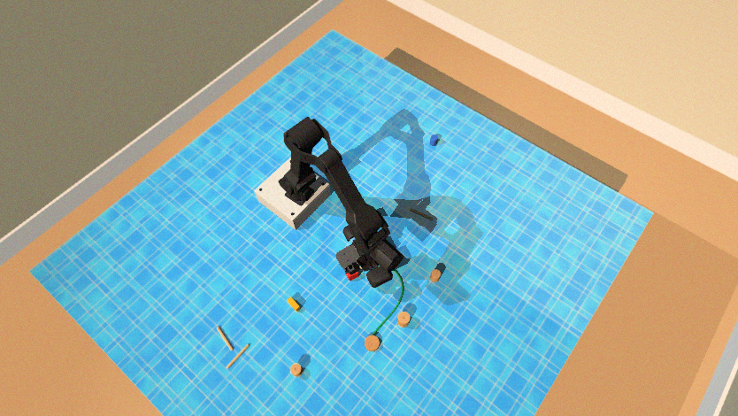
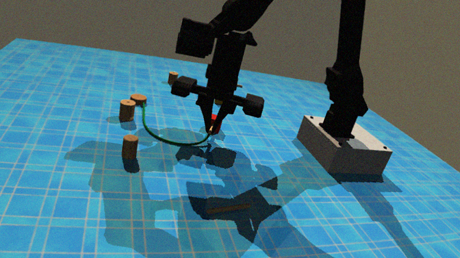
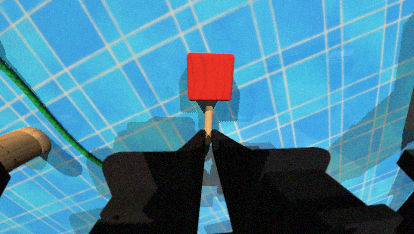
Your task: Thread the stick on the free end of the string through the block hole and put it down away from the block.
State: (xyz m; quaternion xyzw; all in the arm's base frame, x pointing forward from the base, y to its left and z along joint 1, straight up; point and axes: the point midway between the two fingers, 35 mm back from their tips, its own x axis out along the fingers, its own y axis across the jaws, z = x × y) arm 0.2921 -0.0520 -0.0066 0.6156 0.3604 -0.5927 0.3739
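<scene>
The gripper (image 1: 372,267) (image 2: 210,130) (image 3: 208,134) is hovering low beside the red block (image 1: 352,275) (image 2: 214,119) (image 3: 210,76), its jaws pinching the thin wooden stick (image 2: 211,128) (image 3: 209,118). The stick is pointing at the block's near face in the wrist view; I can't tell whether its tip is entering the hole. The block is sitting on the table, and the green string (image 1: 402,296) (image 2: 173,142) (image 3: 55,120) is curving away from it to the round wooden button (image 1: 372,342) (image 2: 138,99).
</scene>
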